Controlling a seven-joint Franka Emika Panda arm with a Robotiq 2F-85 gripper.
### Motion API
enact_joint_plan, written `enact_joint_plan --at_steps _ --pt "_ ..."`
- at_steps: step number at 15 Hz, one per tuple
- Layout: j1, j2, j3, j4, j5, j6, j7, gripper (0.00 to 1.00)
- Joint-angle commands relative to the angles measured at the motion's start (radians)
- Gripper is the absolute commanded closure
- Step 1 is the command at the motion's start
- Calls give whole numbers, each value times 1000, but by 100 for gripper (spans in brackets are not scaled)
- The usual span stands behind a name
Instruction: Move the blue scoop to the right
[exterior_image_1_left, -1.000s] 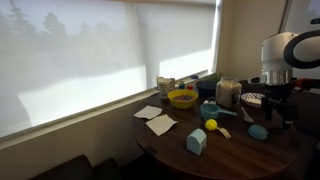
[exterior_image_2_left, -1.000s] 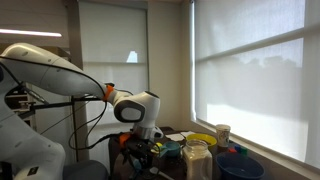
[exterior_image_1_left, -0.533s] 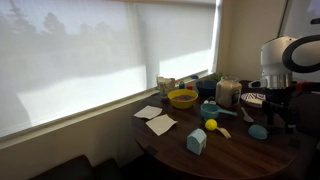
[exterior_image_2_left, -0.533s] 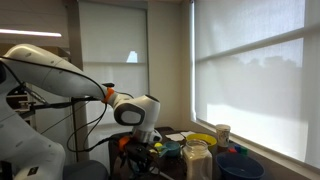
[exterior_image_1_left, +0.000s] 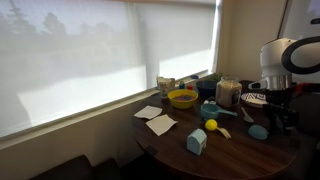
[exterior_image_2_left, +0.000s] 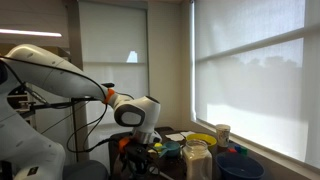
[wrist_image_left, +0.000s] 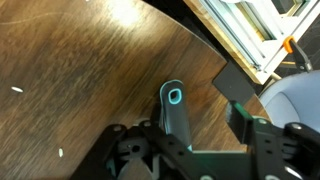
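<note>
Below, the round dark wooden table (exterior_image_1_left: 232, 158) spreads under the white robot arm (exterior_image_1_left: 283, 55). Our black gripper (wrist_image_left: 178, 118) hangs with jaws spread, gripping nothing. It straddles what we take for the handle (wrist_image_left: 175, 97) of the small mid-blue rounded plastic scoop (exterior_image_1_left: 258, 131) lying beneath it, seemingly lined up to close.

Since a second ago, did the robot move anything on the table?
Only the arm sank a tiny bit toward the table. It grabbed nothing and dropped nothing. The blue scoop, the yellow ball and the pale-blue box stayed where they were.
</note>
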Motion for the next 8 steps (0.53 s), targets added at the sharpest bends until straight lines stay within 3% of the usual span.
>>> enact_joint_plan --at_steps 1,5,6,8 --pt "-11 6 3 -4 1 -5 -18 38" --pt "-13 6 2 -2 2 -7 -18 53" --pt "-13 7 2 -1 2 -6 -18 51" --pt "-14 7 1 0 2 -6 -18 56"
